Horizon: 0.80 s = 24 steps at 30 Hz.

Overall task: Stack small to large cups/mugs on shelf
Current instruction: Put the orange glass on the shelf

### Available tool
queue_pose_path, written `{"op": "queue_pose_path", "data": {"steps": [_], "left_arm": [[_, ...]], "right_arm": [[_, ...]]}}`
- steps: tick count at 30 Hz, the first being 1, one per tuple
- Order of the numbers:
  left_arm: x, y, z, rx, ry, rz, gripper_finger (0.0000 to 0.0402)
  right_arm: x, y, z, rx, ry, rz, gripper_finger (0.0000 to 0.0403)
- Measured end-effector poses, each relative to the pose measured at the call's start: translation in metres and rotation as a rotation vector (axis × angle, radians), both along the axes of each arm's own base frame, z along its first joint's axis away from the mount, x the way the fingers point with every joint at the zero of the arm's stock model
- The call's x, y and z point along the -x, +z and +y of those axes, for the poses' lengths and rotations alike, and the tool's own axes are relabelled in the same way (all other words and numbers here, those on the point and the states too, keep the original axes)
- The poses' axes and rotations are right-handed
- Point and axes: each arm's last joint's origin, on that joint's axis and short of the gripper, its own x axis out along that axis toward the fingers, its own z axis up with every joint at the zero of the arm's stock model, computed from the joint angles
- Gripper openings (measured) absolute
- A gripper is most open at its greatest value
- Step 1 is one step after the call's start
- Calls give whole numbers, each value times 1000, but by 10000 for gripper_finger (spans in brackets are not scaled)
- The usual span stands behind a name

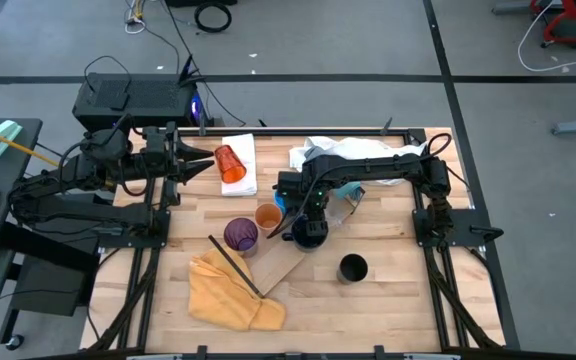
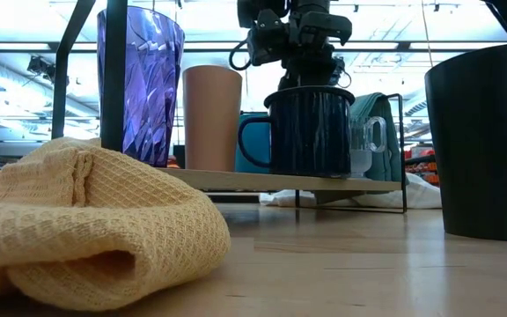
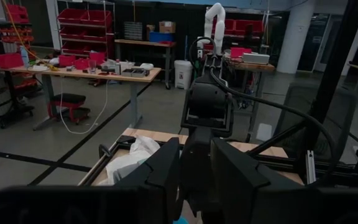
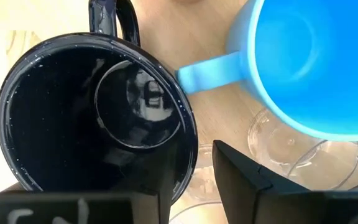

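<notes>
A pale wooden shelf [image 1: 286, 266] lies mid-table and bears a purple cup [image 1: 240, 235], a small orange cup [image 1: 268, 216] and a dark enamel mug [image 1: 310, 233], all upright on their bases. A bright blue mug [image 4: 309, 62] stands close beside the dark mug. My right gripper [image 4: 191, 196] points down over the dark mug [image 4: 98, 118], open, its fingers astride the mug's wall. A black cup [image 1: 353, 268] stands on the table. A red-orange tumbler [image 1: 230, 163] lies on its side on a white pad. My left gripper [image 1: 196, 160] waits level at the far left, narrowly open, with nothing between its fingers. My right gripper comes from above, with one finger [image 4: 73, 208] over the dark mug's hollow and the other [image 4: 253, 183] outside the rim [image 4: 190, 163], on the side away from the handle [image 4: 114, 18]. A gap shows between the outer finger and the rim. Whether the inner finger touches, I cannot tell. The mug stands upright on the shelf.
A crumpled yellow cloth [image 1: 230, 290] lies at the shelf's near left end. A clear glass mug [image 4: 278, 152] stands next to the dark mug, and a white bag [image 1: 333, 152] lies at the back. Bare tabletop shows at the near right.
</notes>
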Motion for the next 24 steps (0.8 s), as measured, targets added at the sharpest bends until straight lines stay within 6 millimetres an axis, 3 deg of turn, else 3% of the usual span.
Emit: {"op": "queue_pose_path", "data": {"steps": [13,24], "left_arm": [[0,0,0,0,0,0,100],[0,0,0,-2,0,0,103]], "right_arm": [[1,10,0,0,-1,8,115],[2,43,3,-10,-40,-41,115]]}}
